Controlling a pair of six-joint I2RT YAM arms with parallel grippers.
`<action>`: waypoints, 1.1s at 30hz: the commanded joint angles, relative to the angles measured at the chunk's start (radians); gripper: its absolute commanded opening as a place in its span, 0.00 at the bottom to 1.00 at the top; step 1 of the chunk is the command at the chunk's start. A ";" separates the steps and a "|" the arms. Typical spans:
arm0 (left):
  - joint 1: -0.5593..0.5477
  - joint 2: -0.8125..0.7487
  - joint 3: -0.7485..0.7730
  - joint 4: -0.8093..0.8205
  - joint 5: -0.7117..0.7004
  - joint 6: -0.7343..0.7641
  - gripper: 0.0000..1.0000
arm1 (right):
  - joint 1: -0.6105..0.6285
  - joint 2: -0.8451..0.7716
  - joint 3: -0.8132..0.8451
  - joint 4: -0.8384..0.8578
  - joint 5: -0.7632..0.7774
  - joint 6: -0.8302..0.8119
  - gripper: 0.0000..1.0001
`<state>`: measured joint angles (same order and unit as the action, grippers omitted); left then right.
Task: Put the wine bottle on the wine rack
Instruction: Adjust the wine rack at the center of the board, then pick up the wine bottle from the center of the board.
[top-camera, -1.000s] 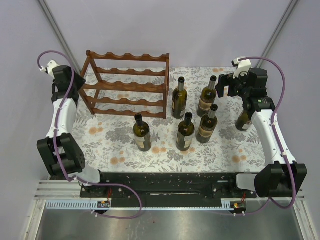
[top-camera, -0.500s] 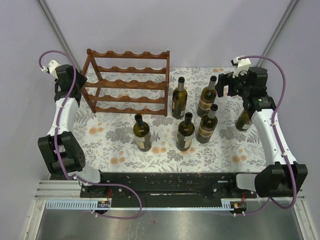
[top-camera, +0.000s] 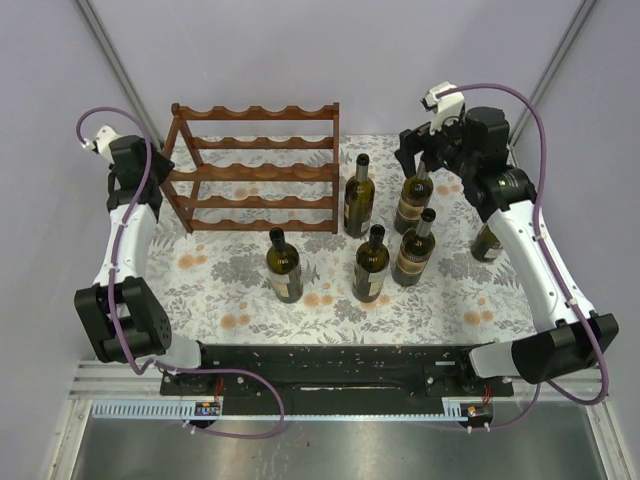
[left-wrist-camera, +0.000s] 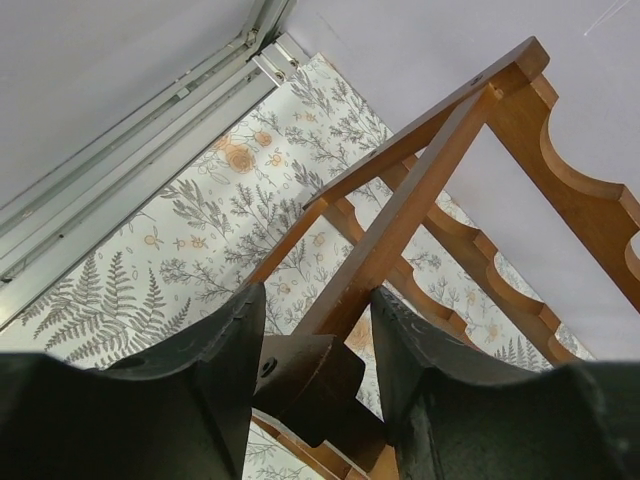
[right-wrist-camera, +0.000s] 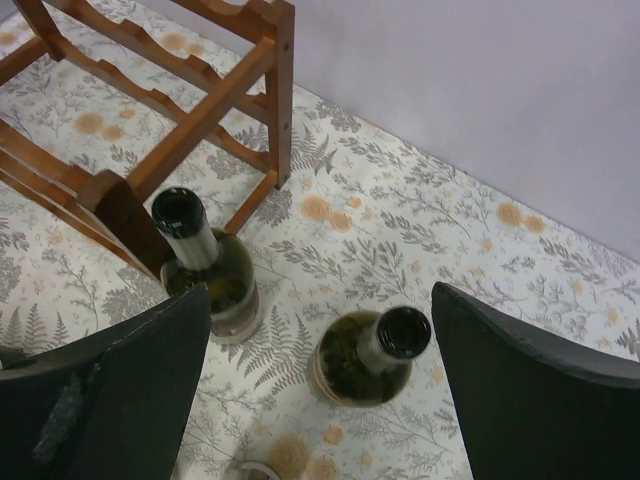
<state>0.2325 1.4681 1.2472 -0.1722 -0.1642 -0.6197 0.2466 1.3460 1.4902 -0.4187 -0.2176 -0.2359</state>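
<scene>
The wine rack (top-camera: 262, 170), reddish-brown with wavy rails, stands at the back left of the table. My left gripper (top-camera: 158, 165) is shut on the wooden end piece at the rack's left side (left-wrist-camera: 310, 375), with both fingers pressed against the wood. My right gripper (top-camera: 420, 148) hangs open above a dark wine bottle (top-camera: 412, 198) at the back right. In the right wrist view that bottle (right-wrist-camera: 372, 352) stands upright below and between the wide-spread fingers of the right gripper (right-wrist-camera: 320, 300), which do not touch it. A second bottle (right-wrist-camera: 203, 265) stands beside the rack's right post (right-wrist-camera: 282, 95).
Several more dark bottles stand upright on the floral cloth: one beside the rack (top-camera: 359, 196), three in a front row (top-camera: 284, 266) (top-camera: 371, 264) (top-camera: 414, 250), and one partly behind the right arm (top-camera: 487, 241). Grey walls close the back and sides.
My right arm has swung left and towards the back, bringing its open gripper over the back-right bottle. The left gripper stays on the rack's end, barely shifted.
</scene>
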 joint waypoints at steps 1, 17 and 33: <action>-0.012 -0.045 -0.008 -0.053 0.048 0.051 0.56 | 0.057 0.077 0.119 -0.032 0.047 -0.009 0.99; 0.001 -0.095 0.077 -0.035 0.064 0.210 0.99 | 0.229 0.252 0.206 -0.091 0.107 -0.062 0.95; 0.001 -0.342 -0.104 0.089 0.311 0.420 0.99 | 0.238 0.363 0.242 -0.058 0.130 -0.071 0.83</action>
<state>0.2291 1.1599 1.1511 -0.1589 0.0406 -0.2756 0.4763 1.6974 1.6760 -0.5171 -0.1123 -0.2928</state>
